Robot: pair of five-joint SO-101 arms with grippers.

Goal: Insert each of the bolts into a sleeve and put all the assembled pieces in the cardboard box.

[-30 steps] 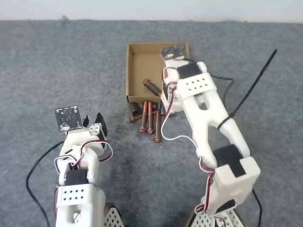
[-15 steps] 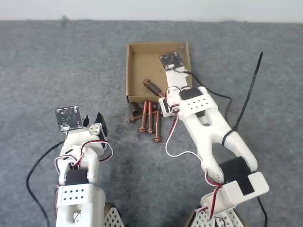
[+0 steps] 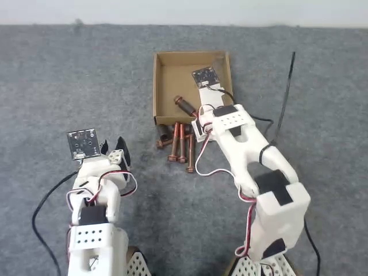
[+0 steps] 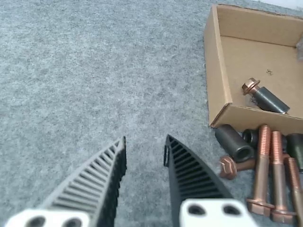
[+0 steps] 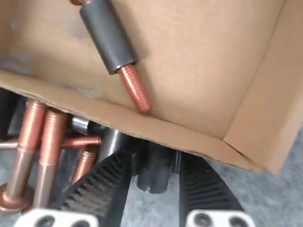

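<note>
One bolt-in-sleeve piece [image 3: 185, 106] lies inside the cardboard box [image 3: 155, 86]. Loose bolts [image 3: 181, 144] and dark sleeves [image 4: 234, 143] sit just outside its near wall. My right end effector [image 5: 158, 161] is parted, its fingers either side of one sleeve there. My left end effector [image 4: 145, 139] hangs parted and empty over the grey counter [image 4: 71, 71].

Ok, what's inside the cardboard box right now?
One bolt in a dark sleeve lies by the cardboard box's near wall. The right arm covers the box's right side, hiding anything there.
</note>
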